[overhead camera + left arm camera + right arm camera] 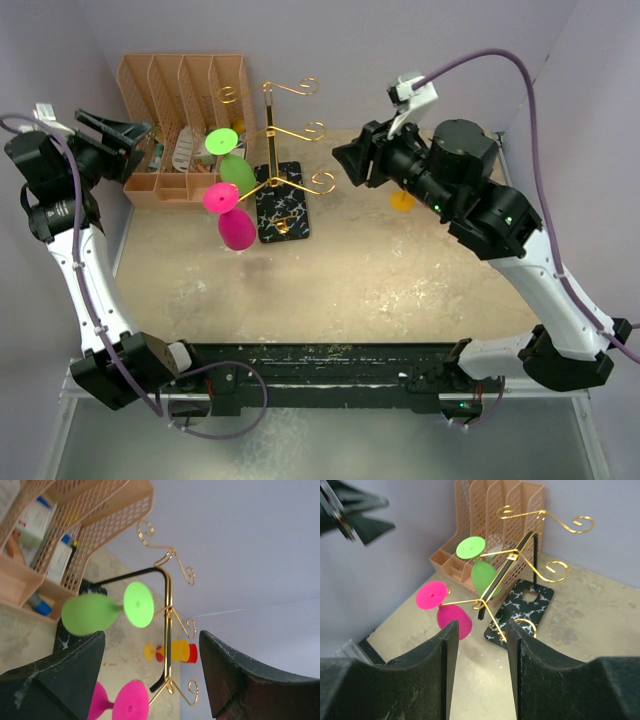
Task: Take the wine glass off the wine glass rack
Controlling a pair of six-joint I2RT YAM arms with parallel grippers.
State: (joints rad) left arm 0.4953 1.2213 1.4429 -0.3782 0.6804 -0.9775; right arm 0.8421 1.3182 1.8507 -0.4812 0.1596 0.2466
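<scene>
Near the back edge of the table point(400, 270), left of centre, the wine glass rack point(271, 133) stands upright: a thin gold pole with curled hook arms branching at several heights, planted on a square black base point(284, 212) veined in white. Two wine glasses hang from the arms on its left side, each tilted with its round foot up and its bowl down. The green wine glass point(235, 168) hangs farther back and higher. The pink wine glass point(235, 225) hangs lower and nearer, its bowl just beside the near left corner of the base and close above the tabletop.

A tan slotted desk organiser point(180, 90) stands just behind and to the left of the rack, and the green glass's foot shows against its front. A yellow glass point(402, 201) sits on the table well to the right of the rack. The left wrist view shows something red touching it, too small to tell.

The left gripper point(151, 637) is raised at the left edge, near the organiser, with its fingers spread wide and both glasses framed between them at a distance. The right gripper point(481, 630) is raised on the rack's right side, fingers apart and empty. From there the pole and gold arms stand between it and the glasses.
</scene>
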